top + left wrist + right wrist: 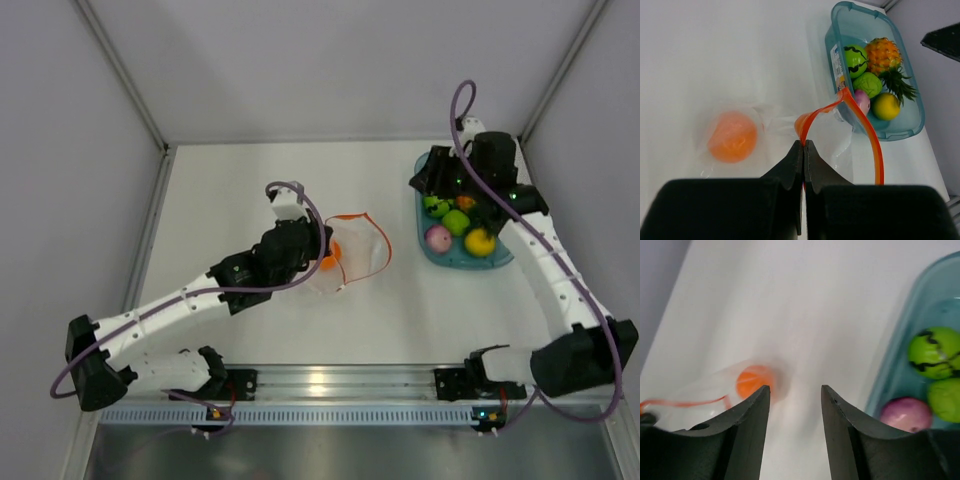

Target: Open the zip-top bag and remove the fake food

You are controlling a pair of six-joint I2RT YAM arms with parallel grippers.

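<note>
The zip-top bag point(360, 250) lies mid-table with its mouth held open, the orange-red zip strip point(875, 145) looping upward. My left gripper point(804, 143) is shut on that strip at its near edge. One orange piece of fake food point(732, 136) rests inside the clear plastic. The other fake food sits in a blue tub point(495, 262): pineapple point(882, 52), dark green point(855, 57), light green point(867, 84), pink ball point(862, 101), yellow point(885, 106). My right gripper point(795, 390) hangs open and empty at the tub's left edge, facing the bag point(700, 390).
The blue tub point(840, 30) stands at the right, close to the right wall. Grey walls close in the white table on the left, back and right. The arm bases sit on a metal rail point(330, 385) at the near edge.
</note>
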